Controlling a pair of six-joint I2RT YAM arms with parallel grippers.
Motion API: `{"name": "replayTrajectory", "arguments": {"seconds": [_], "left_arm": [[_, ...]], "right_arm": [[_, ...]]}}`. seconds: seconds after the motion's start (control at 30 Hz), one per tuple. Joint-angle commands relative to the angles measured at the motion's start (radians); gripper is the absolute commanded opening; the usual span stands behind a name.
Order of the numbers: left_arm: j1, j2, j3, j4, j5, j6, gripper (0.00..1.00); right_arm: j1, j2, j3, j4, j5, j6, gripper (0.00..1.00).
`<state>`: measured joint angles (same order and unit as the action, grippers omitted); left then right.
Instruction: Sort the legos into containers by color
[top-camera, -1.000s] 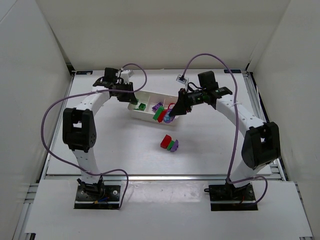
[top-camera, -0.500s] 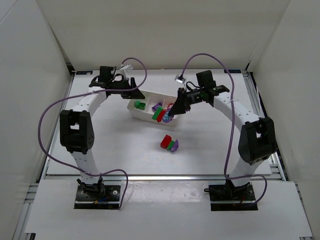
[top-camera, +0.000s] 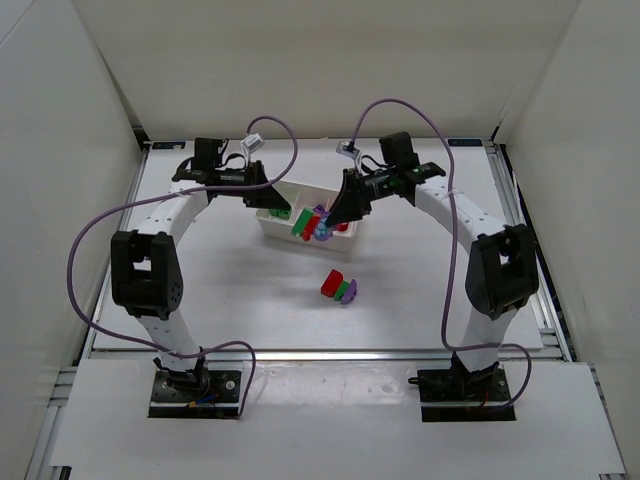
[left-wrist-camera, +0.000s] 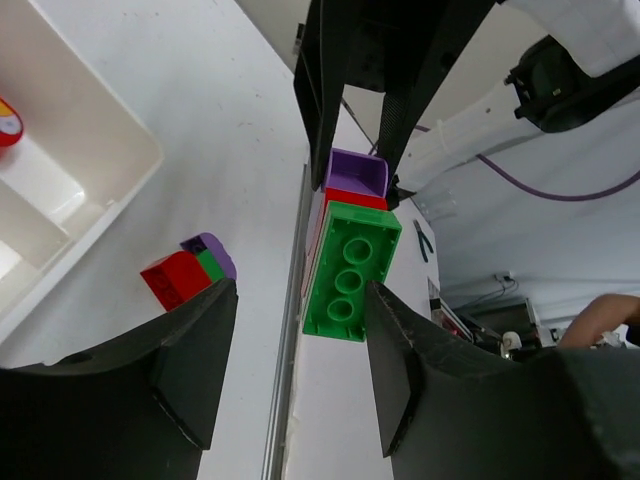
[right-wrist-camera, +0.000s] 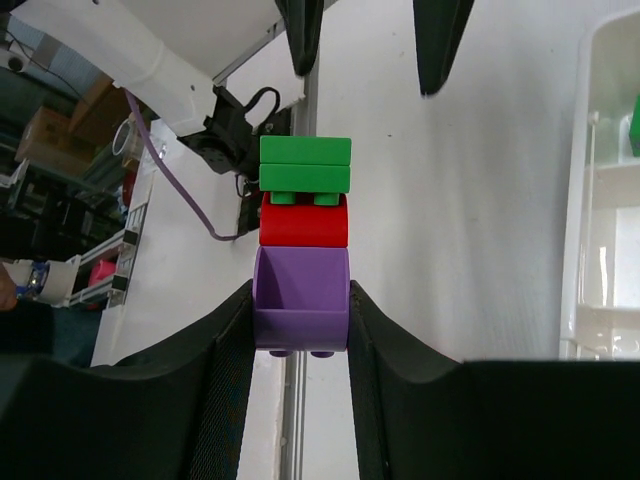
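My right gripper (right-wrist-camera: 300, 330) is shut on the purple brick (right-wrist-camera: 300, 300) at one end of a joined stack, with a red brick (right-wrist-camera: 304, 220) and a green brick (right-wrist-camera: 305, 165) beyond it. In the top view it (top-camera: 330, 218) holds this stack (top-camera: 308, 226) in the air over the white tray (top-camera: 272, 228). My left gripper (left-wrist-camera: 300, 330) is open, and the stack's green end (left-wrist-camera: 350, 268) sits just ahead of its fingers, close to the right one. In the top view the left gripper (top-camera: 278, 203) faces the stack. A second red, green and purple stack (top-camera: 338, 288) lies on the table.
A green brick (top-camera: 283, 213) lies in the tray's left compartment. The tray's rim shows in the left wrist view (left-wrist-camera: 90, 150) and in the right wrist view (right-wrist-camera: 600, 200). The second stack also shows in the left wrist view (left-wrist-camera: 190, 272). Purple cables arch over both arms.
My right gripper has moved the stack slightly left, still over the tray. My left gripper has reached right toward it, so the two now face each other.
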<state>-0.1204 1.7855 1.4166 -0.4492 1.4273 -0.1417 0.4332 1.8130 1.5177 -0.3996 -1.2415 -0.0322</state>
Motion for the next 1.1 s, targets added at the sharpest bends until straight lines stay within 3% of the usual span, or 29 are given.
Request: {"name": "replayTrajectory", "arguments": {"seconds": [0.0,1.07], "left_arm": [[-0.015,-0.077,-0.010,-0.043,0.085,0.067,0.65],[-0.047,-0.074,-0.018,-0.077,0.113,0.113,0.64]], "right_arm": [[0.004,0.016,0.055,0.062,-0.061,0.029,0.00],[0.016,0.085,0.082,0.186,-0.032,0.172,0.00]]}}
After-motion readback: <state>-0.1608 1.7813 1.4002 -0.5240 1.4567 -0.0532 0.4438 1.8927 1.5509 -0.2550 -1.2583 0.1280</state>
